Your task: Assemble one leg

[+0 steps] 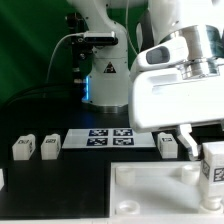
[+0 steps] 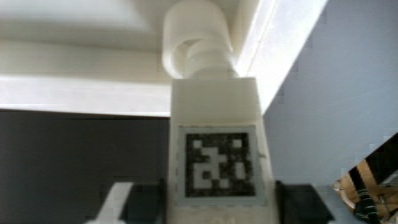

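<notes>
My gripper (image 1: 207,150) is shut on a leg (image 1: 213,165), a small white block with a black-and-white tag. It holds the leg at the exterior view's right, just above the near right corner of the large white panel (image 1: 150,190). In the wrist view the leg (image 2: 217,110) sits between the dark pads (image 2: 153,205) of my gripper (image 2: 219,207), tag facing the camera. Its rounded end points at the white panel (image 2: 71,70) beyond. Whether the end touches the panel is hidden.
Two loose legs (image 1: 22,148) (image 1: 50,146) lie at the exterior view's left, and another (image 1: 168,143) lies beside the marker board (image 1: 110,137). The arm's base (image 1: 105,70) and cables stand behind it. A fourth white part shows at the left edge (image 1: 2,178).
</notes>
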`<move>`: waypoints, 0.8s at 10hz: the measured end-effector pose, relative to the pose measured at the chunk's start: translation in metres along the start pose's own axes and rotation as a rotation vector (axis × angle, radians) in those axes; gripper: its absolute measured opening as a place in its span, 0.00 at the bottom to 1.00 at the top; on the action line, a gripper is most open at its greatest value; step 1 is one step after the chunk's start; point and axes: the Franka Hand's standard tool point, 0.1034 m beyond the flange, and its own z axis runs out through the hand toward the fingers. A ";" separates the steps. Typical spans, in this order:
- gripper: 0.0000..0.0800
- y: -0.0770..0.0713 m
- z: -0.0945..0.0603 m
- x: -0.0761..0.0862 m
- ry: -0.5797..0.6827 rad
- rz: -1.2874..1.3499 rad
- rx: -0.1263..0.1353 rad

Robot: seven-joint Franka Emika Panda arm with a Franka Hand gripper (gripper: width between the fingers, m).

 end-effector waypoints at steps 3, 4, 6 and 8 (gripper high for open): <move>0.36 0.002 0.005 -0.005 0.020 -0.004 -0.005; 0.36 0.000 0.006 -0.005 0.024 -0.006 -0.005; 0.36 -0.001 0.006 -0.006 0.059 -0.014 -0.008; 0.36 -0.001 0.006 -0.005 0.032 -0.025 -0.004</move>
